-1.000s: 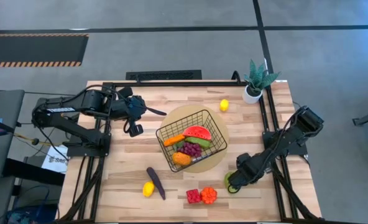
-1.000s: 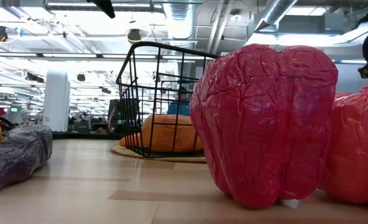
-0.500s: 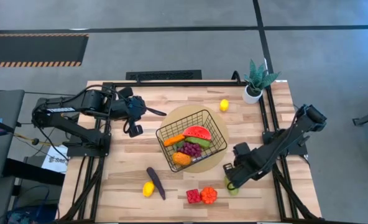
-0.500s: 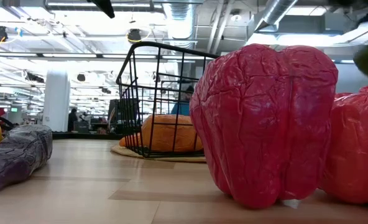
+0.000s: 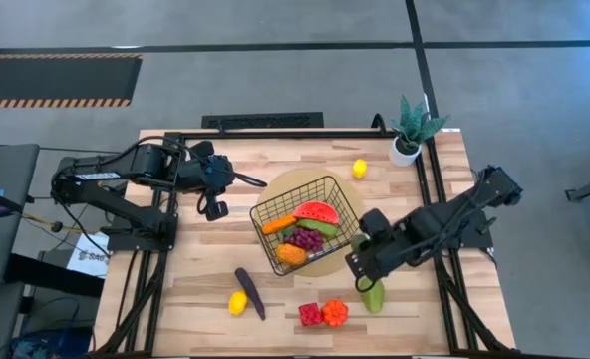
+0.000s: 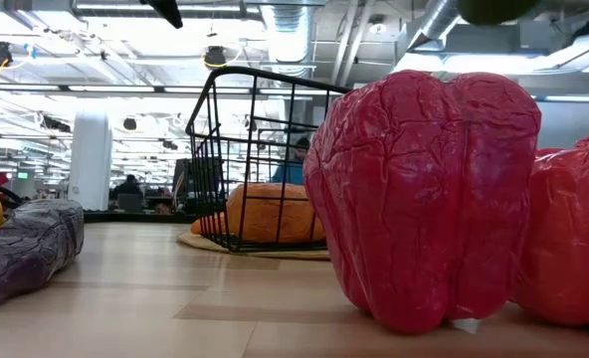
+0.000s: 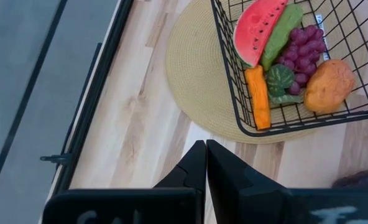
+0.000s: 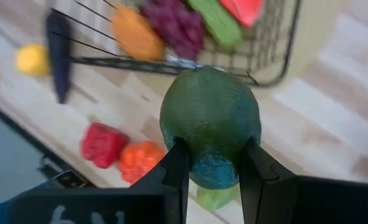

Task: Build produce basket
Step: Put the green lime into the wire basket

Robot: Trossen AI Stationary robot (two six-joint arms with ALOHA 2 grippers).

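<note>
Gripping a green avocado [image 8: 210, 121] between its 2 fingers [image 8: 174, 169], the right gripper [image 5: 361, 269] is hanging above the table just off the basket [image 5: 341, 195] at the basket's 4 o'clock corner, over the rim of the round tan mat [image 5: 354, 254]. In the low view the avocado is showing only as a dark green underside at the top edge, well clear of the tabletop. A 2nd green avocado [image 5: 374, 297] is lying on the wood just at the gripper's 5 o'clock.

The basket is sitting on the mat near the table's middle, holding a watermelon slice [image 5: 318, 211], grapes [image 5: 308, 239], a carrot [image 5: 279, 224] and an orange [image 5: 291, 254]; its 1 o'clock half is looking open.

Along the table's 6 o'clock edge a red pepper [image 5: 310, 314] and an orange pepper [image 5: 335, 312] are touching each other, with an eggplant [image 5: 249, 292] and a lemon [image 5: 237, 303] at about 7 o'clock. Another lemon [image 5: 359, 169] is lying near 1 o'clock, beside a potted plant [image 5: 412, 127] in the corner.

The left gripper [image 7: 206, 163] is waiting at the basket's 10 o'clock, fingers pressed together, with bare wood between it and the mat.
</note>
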